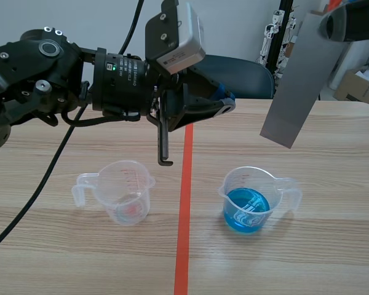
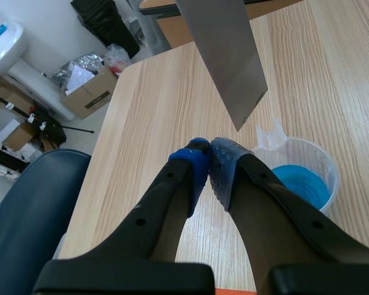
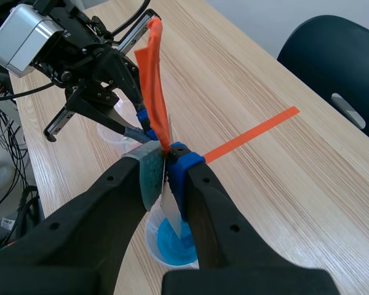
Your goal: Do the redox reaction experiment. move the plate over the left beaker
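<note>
A grey metal plate [image 1: 298,80] hangs tilted from my right gripper [image 1: 335,24], which is shut on its top end, high over the table behind the right beaker [image 1: 252,200] of blue liquid. In the right wrist view the plate [image 3: 155,86] shows edge-on between my pads, with an orange strip on its top end, above the blue beaker [image 3: 169,246]. The left beaker [image 1: 126,190] holds a little clear liquid and stands left of the tape line. My left gripper [image 1: 226,103] is shut on nothing, raised behind the beakers. From the left wrist I see the plate [image 2: 224,55] ahead of my shut left gripper [image 2: 208,161].
An orange-red tape line [image 1: 184,209] runs down the table between the beakers. A dark blue chair [image 1: 240,77] stands behind the table's far edge. Cardboard boxes [image 2: 89,92] lie on the floor beyond the table.
</note>
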`<state>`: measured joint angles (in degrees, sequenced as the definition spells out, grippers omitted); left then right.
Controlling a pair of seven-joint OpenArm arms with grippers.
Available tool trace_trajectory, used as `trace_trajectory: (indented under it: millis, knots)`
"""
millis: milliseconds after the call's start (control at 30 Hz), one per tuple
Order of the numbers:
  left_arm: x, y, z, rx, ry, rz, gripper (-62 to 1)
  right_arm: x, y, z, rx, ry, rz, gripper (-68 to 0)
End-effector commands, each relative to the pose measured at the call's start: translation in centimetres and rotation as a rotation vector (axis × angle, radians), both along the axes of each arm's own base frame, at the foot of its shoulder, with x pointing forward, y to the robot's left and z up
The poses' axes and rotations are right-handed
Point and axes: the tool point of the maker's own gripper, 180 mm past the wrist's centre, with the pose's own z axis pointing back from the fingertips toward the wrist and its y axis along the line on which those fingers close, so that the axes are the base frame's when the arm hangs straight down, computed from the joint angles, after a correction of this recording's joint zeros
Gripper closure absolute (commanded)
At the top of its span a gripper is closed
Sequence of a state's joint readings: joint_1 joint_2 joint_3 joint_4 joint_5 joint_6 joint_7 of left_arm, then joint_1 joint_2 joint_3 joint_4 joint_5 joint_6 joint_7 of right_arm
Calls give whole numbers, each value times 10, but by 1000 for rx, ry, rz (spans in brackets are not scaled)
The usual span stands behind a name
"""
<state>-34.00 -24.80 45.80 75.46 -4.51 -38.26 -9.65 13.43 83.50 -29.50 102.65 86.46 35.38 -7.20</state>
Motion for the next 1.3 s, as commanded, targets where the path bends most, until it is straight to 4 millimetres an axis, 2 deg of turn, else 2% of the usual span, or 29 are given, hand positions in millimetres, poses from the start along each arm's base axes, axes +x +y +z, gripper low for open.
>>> trace_trajectory:
  millis: [0,633,933,1067,1267]
  knots:
    - [-1,-3,11,-29,-16,-16,-40,2,-1,9,-3,-24,1,-6]
    - [-1,-3,11,-29,-15,-15,-40,1,-1,5,-21,-12,4,-6]
    - [-6,-1,2,-28,12,-12,-40,0,6,0,3,4,16,-6]
    - [-7,4,-1,-28,23,-5,-40,-1,10,-1,23,5,22,-6]
    - [-7,24,-11,-27,37,25,-41,-1,15,-1,46,7,29,-6]
